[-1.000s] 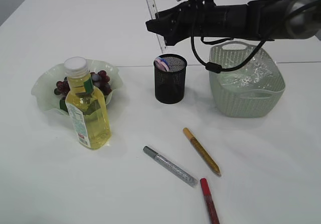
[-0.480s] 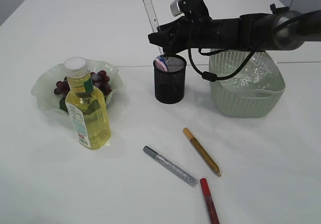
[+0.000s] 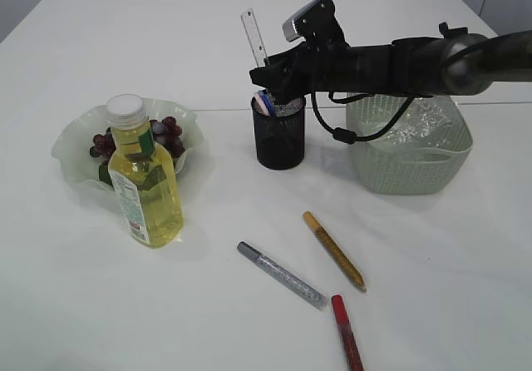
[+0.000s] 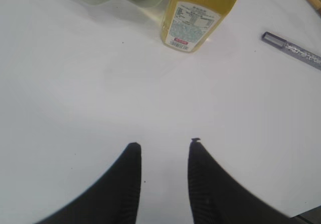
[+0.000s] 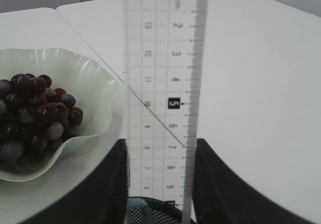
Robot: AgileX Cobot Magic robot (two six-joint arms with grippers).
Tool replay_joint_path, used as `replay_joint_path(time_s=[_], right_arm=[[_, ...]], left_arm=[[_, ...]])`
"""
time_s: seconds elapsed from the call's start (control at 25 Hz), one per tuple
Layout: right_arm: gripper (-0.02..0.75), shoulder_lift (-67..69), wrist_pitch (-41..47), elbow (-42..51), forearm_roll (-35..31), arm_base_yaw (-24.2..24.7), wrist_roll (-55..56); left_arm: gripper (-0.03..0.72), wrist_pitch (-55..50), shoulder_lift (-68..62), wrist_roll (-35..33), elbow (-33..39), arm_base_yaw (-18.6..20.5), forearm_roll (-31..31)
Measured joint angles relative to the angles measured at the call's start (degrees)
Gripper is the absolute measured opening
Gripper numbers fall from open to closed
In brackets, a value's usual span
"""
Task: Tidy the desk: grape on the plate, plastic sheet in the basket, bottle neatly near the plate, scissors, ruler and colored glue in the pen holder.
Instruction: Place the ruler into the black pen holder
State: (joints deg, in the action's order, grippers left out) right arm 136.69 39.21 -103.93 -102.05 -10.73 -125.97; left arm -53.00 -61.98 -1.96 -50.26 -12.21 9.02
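- White tabletop [image 3: 100,304] spreads under everything, with pale wall panels at the far edge.
- Over the last second your right gripper [image 3: 270,78] has come down from high above the pen holder [image 3: 279,131]; it now sits right at the mesh rim.
- Your clear ruler [image 3: 253,40] has sunk with it: its lower end is now inside the holder, its upper part leaning out to the back left. In the right wrist view the ruler [image 5: 161,93] stands between the two dark jaws, which pinch its edges.
- Judged from that, the ruler is nearly delivered; you likely only need to spread the jaws and lift away.
- Scissors handles [image 3: 267,103] already show inside the holder.
- Your left gripper [image 4: 163,181] hovers over bare table with jaws partly spread and nothing between them.
- Grapes [image 3: 163,133] lie on the green wavy plate [image 3: 71,142], the yellow bottle [image 3: 147,180] stands just in front of it, touching or nearly so, and the plastic sheet [image 3: 416,121] is in the basket [image 3: 411,167].
- Left to do: the silver glue pen [image 3: 283,275], gold glue pen [image 3: 334,251] and red glue pen [image 3: 347,331] lie on the table.
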Motion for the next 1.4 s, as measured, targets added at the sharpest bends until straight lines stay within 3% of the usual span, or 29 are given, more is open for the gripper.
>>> replay_joint_path(time_s=[0.64,0.76,0.96,1.32,1.4], right_arm=[[0.271,0.1,2.36,0.0,2.44,2.46,9.79],[0.303,0.1,2.44,0.0,2.54,2.46,10.43],[0.424,0.1,2.44,0.0,0.56,2.46,10.54],[0.442,-3.28,1.82,0.0,0.53,2.72,12.99],[0.443,-5.63,0.65,0.0,3.2,2.83,16.86]], left_arm=[[0.239,0.45,0.0,0.0,0.0,0.0,0.1],[0.239,0.66,0.0,0.0,0.0,0.0,0.1],[0.239,0.88,0.0,0.0,0.0,0.0,0.1],[0.239,0.86,0.0,0.0,0.0,0.0,0.1],[0.239,0.89,0.0,0.0,0.0,0.0,0.1]])
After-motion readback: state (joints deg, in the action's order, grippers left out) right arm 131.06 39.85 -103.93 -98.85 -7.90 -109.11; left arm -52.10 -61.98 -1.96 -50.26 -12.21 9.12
